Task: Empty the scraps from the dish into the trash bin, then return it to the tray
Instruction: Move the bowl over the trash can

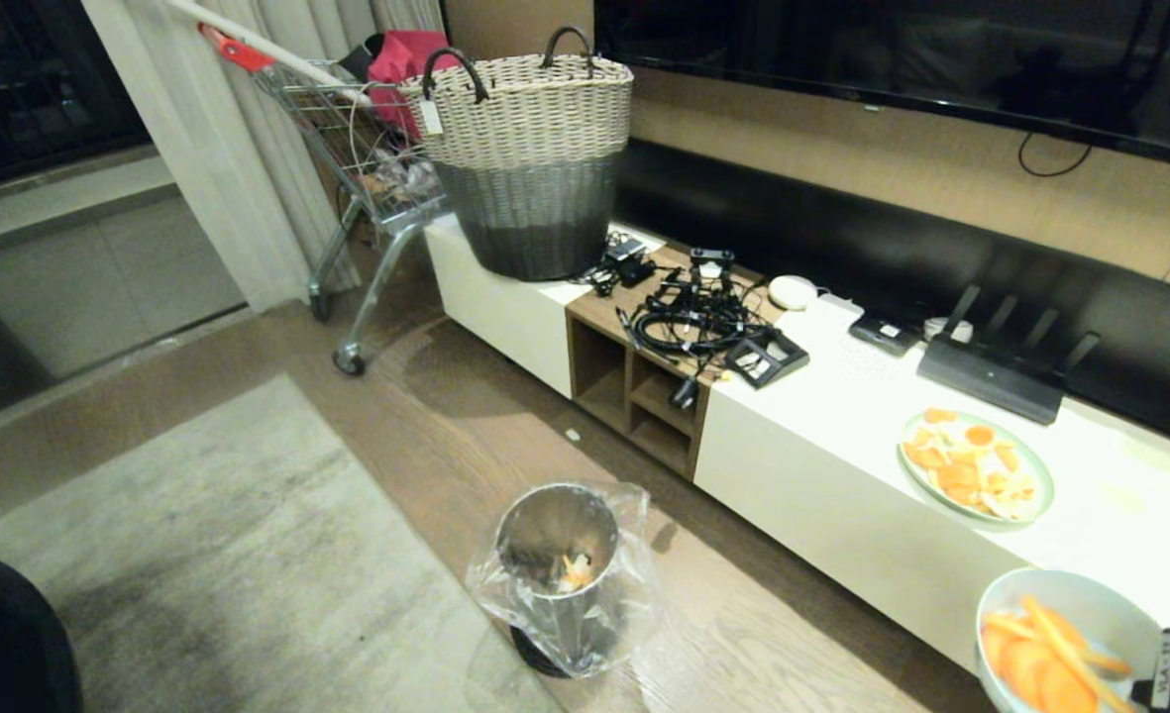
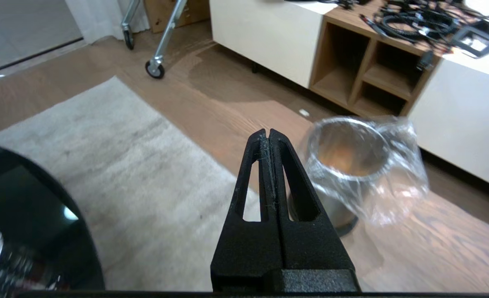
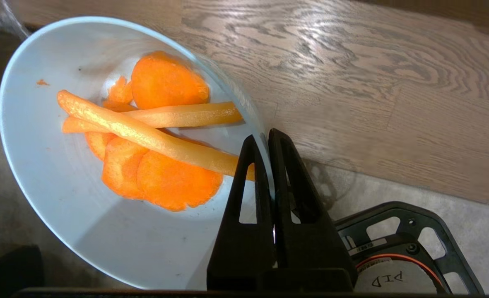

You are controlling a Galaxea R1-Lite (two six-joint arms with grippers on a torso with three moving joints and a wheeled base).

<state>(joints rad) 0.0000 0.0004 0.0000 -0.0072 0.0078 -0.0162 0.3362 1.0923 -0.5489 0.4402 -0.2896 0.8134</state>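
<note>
Right gripper (image 3: 265, 142) is pinching the bowl (image 3: 62, 198) rim well off from the bin (image 1: 557, 555), so tipping early is probably dumping carrots (image 3: 157, 136) on floor.

So the long white TV cabinet (image 1: 822, 446) carries a big two-tone woven basket (image 1: 530, 158), a cable tangle (image 1: 689, 317) over its wooden cubbies, a black router (image 1: 991, 371), and a plate of orange slices (image 1: 976, 465). A shopping cart (image 1: 357, 158) sits just beside its basket end.
</note>
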